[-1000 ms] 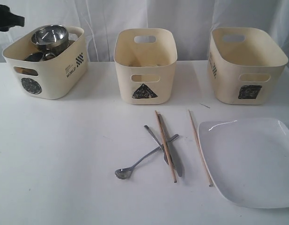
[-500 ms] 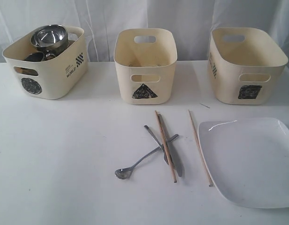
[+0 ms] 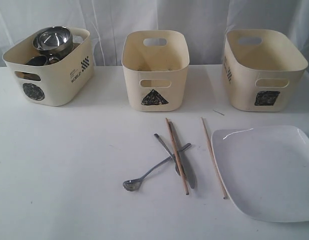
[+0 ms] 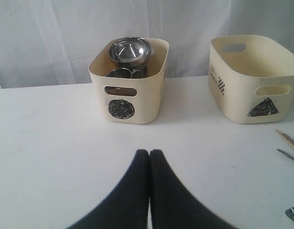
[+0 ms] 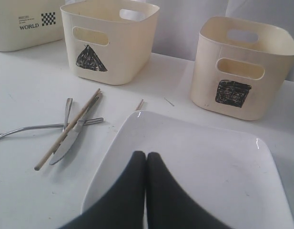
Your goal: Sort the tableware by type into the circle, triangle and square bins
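Note:
The circle bin (image 3: 49, 75) at the back left holds a steel bowl (image 3: 53, 39) stacked on steel mugs (image 3: 36, 60). The triangle bin (image 3: 155, 70) and the square bin (image 3: 264, 70) look empty. In front of the triangle bin lie a steel spoon (image 3: 144, 176), a knife (image 3: 187, 172) and two wooden chopsticks (image 3: 177, 156); a third chopstick (image 3: 214, 157) lies beside the large white plate (image 3: 269, 170). My left gripper (image 4: 149, 152) is shut and empty over bare table before the circle bin (image 4: 130, 90). My right gripper (image 5: 146, 155) is shut and empty above the plate (image 5: 208, 162).
The white table (image 3: 69, 165) runs to a draped white curtain (image 3: 109, 20) behind the bins. The plate reaches the exterior view's right edge. Neither arm shows in the exterior view.
A dark part of the left arm at the exterior view's top left corner has left the picture. The bins, cutlery, chopsticks and plate have not moved.

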You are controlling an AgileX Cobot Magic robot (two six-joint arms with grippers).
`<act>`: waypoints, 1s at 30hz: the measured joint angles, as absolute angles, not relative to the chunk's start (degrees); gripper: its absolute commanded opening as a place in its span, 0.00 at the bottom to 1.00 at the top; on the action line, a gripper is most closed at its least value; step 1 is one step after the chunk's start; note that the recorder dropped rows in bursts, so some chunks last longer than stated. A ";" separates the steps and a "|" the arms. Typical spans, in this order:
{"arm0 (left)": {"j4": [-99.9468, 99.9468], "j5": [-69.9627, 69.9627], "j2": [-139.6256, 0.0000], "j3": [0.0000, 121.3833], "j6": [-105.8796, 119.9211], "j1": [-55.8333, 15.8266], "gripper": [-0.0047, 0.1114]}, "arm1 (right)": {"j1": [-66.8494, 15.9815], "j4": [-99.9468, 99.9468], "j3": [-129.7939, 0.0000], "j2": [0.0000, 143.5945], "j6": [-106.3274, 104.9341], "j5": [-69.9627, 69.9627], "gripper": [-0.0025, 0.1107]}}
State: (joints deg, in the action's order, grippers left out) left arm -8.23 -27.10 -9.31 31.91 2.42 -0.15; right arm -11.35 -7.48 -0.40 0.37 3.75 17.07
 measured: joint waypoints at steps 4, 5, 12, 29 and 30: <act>-8.23 -28.28 -8.53 31.91 2.10 -0.15 0.04 | -11.35 -7.48 -0.40 0.37 3.75 17.07 0.02; -8.23 -28.28 -8.53 31.91 2.48 -0.15 0.04 | -11.35 -7.48 -0.40 0.37 3.75 17.07 0.02; -11.15 -18.03 -4.62 19.02 11.68 -0.15 0.04 | -11.35 -7.48 -0.40 0.37 3.75 17.07 0.02; -4.36 -10.29 -0.25 0.27 10.74 -0.15 0.04 | -11.35 -7.48 -0.40 0.37 3.75 17.07 0.02; -3.92 -10.16 -0.25 0.27 10.74 -0.15 0.04 | -11.35 -7.48 -0.40 0.37 3.75 17.07 0.02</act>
